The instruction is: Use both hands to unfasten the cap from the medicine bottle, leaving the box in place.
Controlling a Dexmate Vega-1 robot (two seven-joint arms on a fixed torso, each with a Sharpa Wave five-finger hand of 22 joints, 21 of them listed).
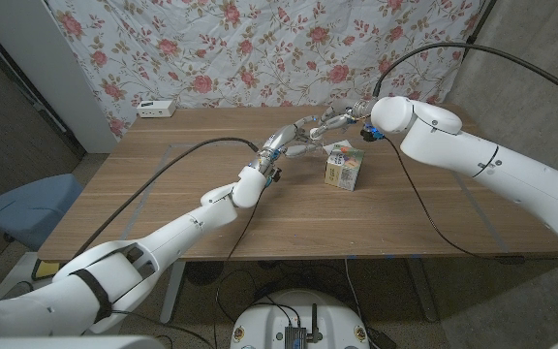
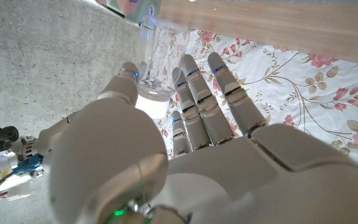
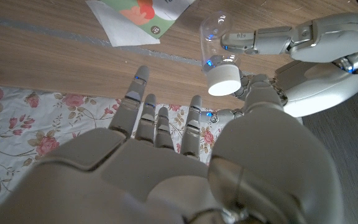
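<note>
Two hands meet above surface [image 1: 163,184]. Left hand [image 3: 303,46] pinches clear bottle [image 3: 215,38] body, holding it steady off surface. Right hand [image 3: 166,155] fingers spread, thumb near white cap [image 3: 224,79], likely poised to twist. Box [image 1: 342,170] sits just below both hands, untouched.

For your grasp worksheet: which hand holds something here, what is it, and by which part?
The left hand holds the clear medicine bottle by its body, fingers around it below the white cap. The right hand is open just beside the cap, holding nothing.
</note>
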